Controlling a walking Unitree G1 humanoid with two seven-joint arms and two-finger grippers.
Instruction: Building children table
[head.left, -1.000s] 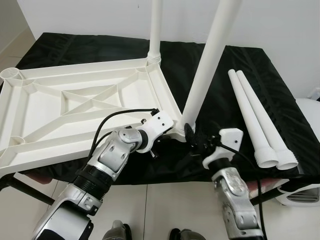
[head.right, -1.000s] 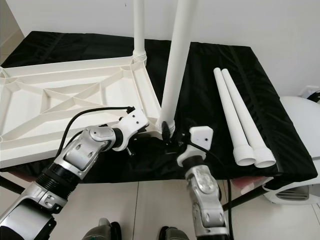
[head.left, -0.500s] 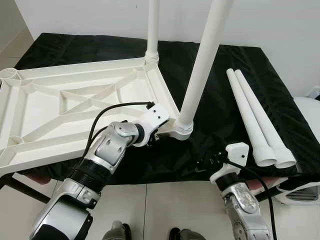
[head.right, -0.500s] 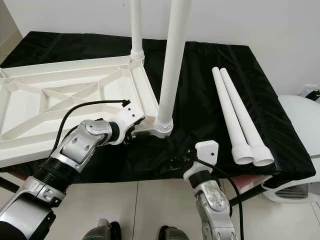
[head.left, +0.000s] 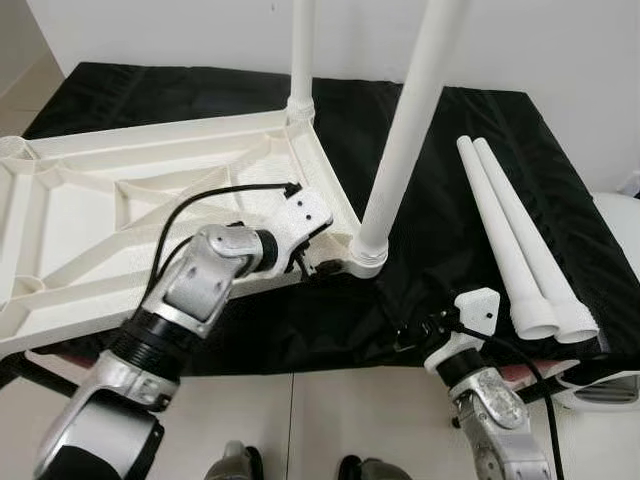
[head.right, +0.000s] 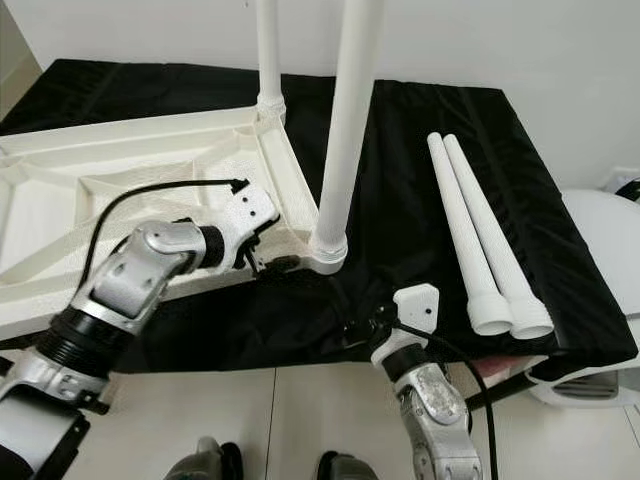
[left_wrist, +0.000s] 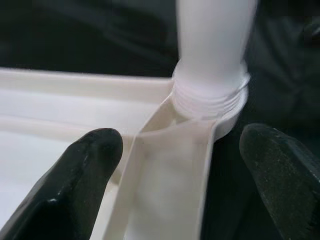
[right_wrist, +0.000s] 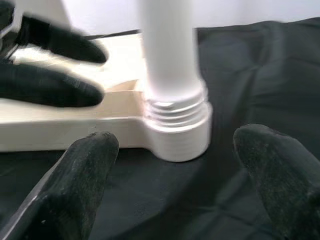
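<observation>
We see left gripper (head.left: 312, 262) spread wide at tabletop (head.left: 90, 215) corner, right gripper (right_wrist: 172, 175) spread too, just off it. Two legs (head.left: 410, 130) mounted, two spare legs (head.left: 515, 250) beside.

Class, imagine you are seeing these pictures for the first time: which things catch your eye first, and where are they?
An upturned white plastic tabletop lies on a black cloth-covered table, with two white tubular legs standing up from its right-hand corners, the nearer leg tallest in view. The left gripper sits at that leg's corner socket with jaws open, while two loose white legs lie side by side to the right.
</observation>
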